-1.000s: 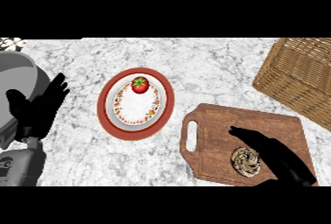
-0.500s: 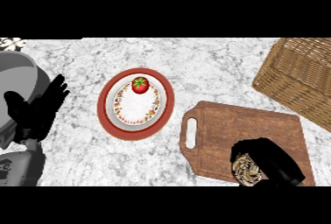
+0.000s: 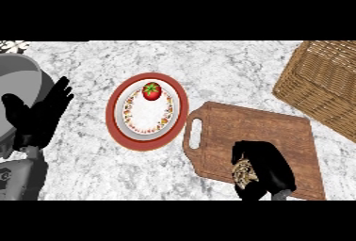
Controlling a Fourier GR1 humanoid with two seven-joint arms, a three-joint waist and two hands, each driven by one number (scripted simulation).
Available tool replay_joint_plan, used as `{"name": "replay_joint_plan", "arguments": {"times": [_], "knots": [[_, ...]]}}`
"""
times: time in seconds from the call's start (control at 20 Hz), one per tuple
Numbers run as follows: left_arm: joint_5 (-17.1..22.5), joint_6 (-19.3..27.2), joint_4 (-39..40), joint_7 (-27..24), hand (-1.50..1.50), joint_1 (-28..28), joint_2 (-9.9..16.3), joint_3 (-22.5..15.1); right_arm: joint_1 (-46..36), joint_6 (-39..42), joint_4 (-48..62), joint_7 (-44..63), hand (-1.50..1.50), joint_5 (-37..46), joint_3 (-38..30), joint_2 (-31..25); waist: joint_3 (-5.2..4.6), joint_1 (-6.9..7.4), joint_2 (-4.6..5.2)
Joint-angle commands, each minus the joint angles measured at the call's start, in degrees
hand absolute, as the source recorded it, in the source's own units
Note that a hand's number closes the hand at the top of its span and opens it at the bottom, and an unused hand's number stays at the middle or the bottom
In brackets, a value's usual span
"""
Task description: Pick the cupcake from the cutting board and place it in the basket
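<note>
Now, right hand [image 3: 265, 168] w/ fingers curled round cupcake [image 3: 244, 173] on cutting board [image 3: 243, 136], basket [image 3: 327, 84] well beyond fingertips, left hand [image 3: 38, 115] resting at left edge, fingers straight, plate [image 3: 147, 112] w/ tomato [image 3: 152, 91] between hands.

Bench [image 3: 230, 66] fills the view: white marble w/ grey veining, evenly lit, soft shadows. Curved grey metal rim at far left edge [image 3: 21, 80], poss. a sink, can't tell. No walls, floor or windows visible.
</note>
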Motion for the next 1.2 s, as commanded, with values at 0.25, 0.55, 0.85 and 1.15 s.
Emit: {"name": "replay_joint_plan", "arguments": {"times": [0.25,0.55,0.85,1.15], "knots": [[-2.51,0.47,3.0,-3.32,0.0,0.63,-1.2,-1.61,-10.16,-23.77,0.97,27.21,1.5,-12.29,14.67,4.31,0.4,0.75,0.49],[0.22,-0.96,0.77,0.43,0.0,-0.64,0.54,0.27,-17.09,-36.77,-8.59,29.81,1.5,-8.39,18.99,4.36,0.36,0.09,-0.11],[-0.41,0.33,0.14,-2.13,0.0,1.21,-1.29,0.1,-27.82,-28.57,-15.52,48.7,1.5,2.84,15.92,4.38,0.3,-0.39,-0.11],[-0.65,0.61,0.4,0.05,0.0,-0.18,-0.48,0.67,-38.58,-18.07,-18.02,57.29,1.5,5.05,8.74,4.37,0.31,-0.45,-0.02]]}}
